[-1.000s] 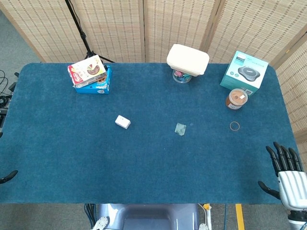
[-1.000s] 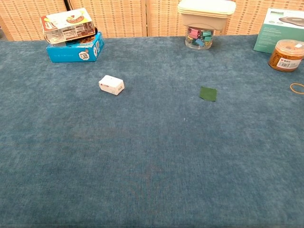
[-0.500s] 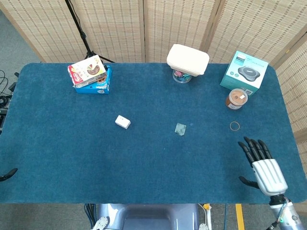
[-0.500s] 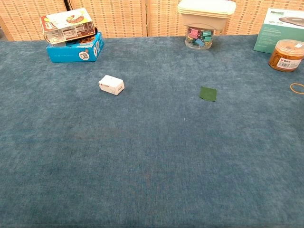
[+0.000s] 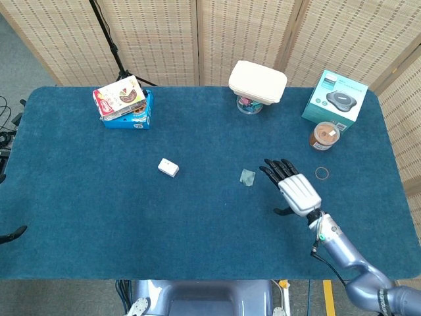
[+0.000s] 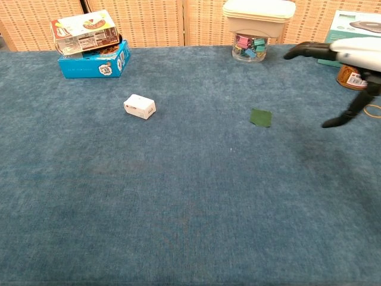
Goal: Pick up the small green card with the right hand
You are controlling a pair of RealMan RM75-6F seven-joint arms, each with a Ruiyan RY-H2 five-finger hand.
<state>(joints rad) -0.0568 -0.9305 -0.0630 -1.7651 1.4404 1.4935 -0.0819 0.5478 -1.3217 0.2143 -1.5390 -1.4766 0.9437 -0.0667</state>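
Observation:
The small green card [image 5: 247,177] lies flat on the blue cloth near the table's middle; in the chest view the card [image 6: 261,117] shows dark green. My right hand [image 5: 293,186] hovers just right of the card, fingers spread and pointing away from me, holding nothing. The chest view shows that hand [image 6: 345,62] raised above the cloth at the right edge, thumb hanging down. Only the tip of my left hand [image 5: 12,234] shows, at the table's near left edge; its state is unclear.
A white small box [image 5: 168,167] lies left of the card. At the back stand a snack box [image 5: 123,102], a lidded jar of clips [image 5: 256,87], a teal carton [image 5: 335,97] and an orange tub [image 5: 324,135]. A rubber band [image 5: 321,173] lies to the right of my hand.
My right hand has swept from the table's near right corner up and left, ending beside the green card. The card and the other objects have not moved.

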